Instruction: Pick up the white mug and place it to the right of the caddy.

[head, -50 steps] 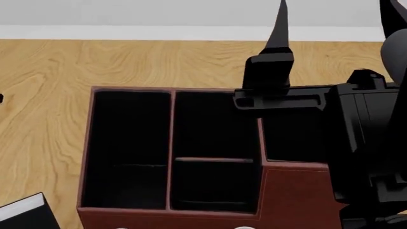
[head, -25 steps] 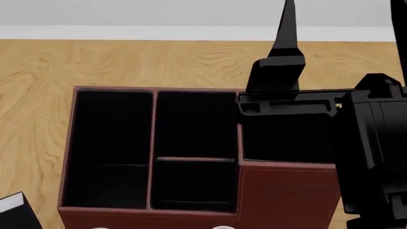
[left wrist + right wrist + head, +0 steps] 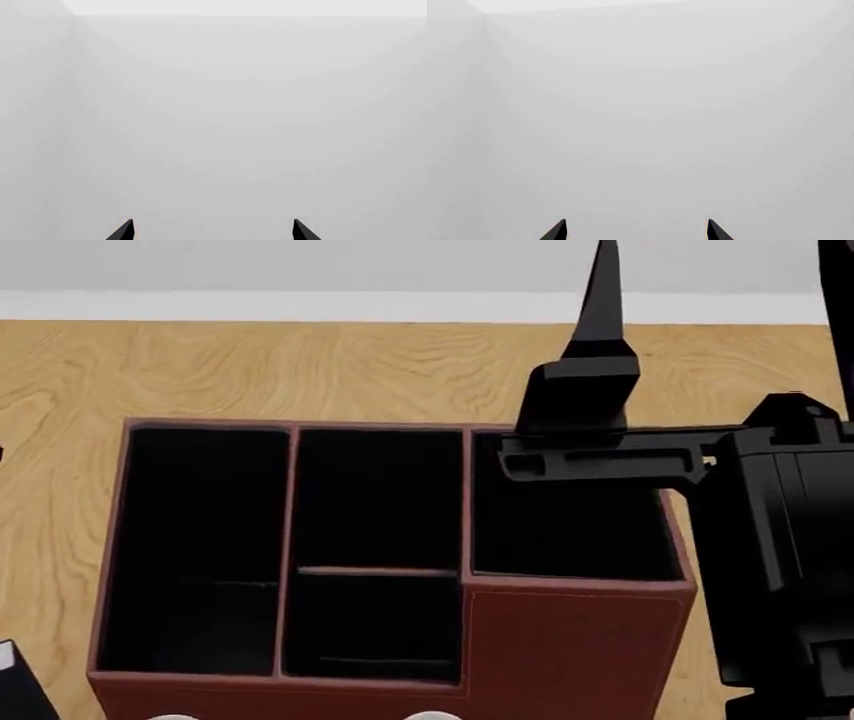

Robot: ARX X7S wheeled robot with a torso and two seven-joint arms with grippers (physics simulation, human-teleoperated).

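Right wrist view shows the right tool (image 3: 636, 231) with its two dark fingertips spread apart and nothing between them, aimed at a blank pale wall. The left tool (image 3: 212, 231) looks the same in the left wrist view: tips apart, empty, facing bare wall. In the head view the right arm (image 3: 767, 560) fills the right of the frame, one finger (image 3: 603, 300) rising at upper centre-right over the far edge of the caddy (image 3: 574, 650), which occupies the middle and lower frame on the wooden tabletop (image 3: 267, 370).

The white mug cannot be identified with confidence; two small pale slivers at the bottom edge, in front of the caddy, could be mug rims, but too little shows to tell. The step in hand seems to be locating it. Doing this well probably calls for tilting the head down until the mug is fully visible, then lowering an arm that now points away from the tabletop.
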